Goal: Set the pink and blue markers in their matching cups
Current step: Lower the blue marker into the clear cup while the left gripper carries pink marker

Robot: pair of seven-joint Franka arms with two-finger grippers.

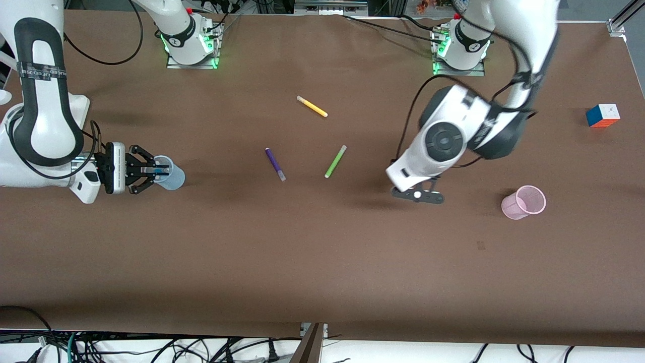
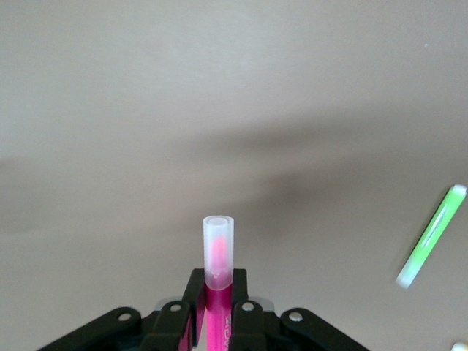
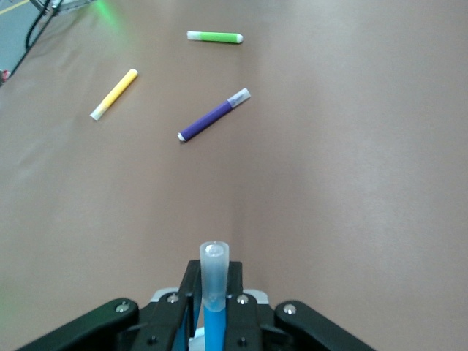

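Right gripper point(image 1: 151, 170) pinches blue marker point(image 3: 214, 292), hanging over blue cup point(image 1: 170, 173) at the right arm's end of the table. Left gripper point(image 1: 419, 195) clamps pink marker point(image 2: 217, 281) above bare table, pink cup point(image 1: 524, 202) well apart toward the left arm's end. Judgement: right should centre the pen over the rim before release; left must carry over the pink cup, pen upright. Purple point(image 1: 275, 164), green point(image 1: 335, 161), yellow point(image 1: 312, 106) pens lie mid-table; cube point(image 1: 602, 115) apart

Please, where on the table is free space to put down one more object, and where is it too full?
The wide strip of table nearer the front camera than the purple pen, green pen and pink cup is bare. It is crowded around those pens and the yellow pen, and at the blue cup, where the right gripper holds the blue marker.
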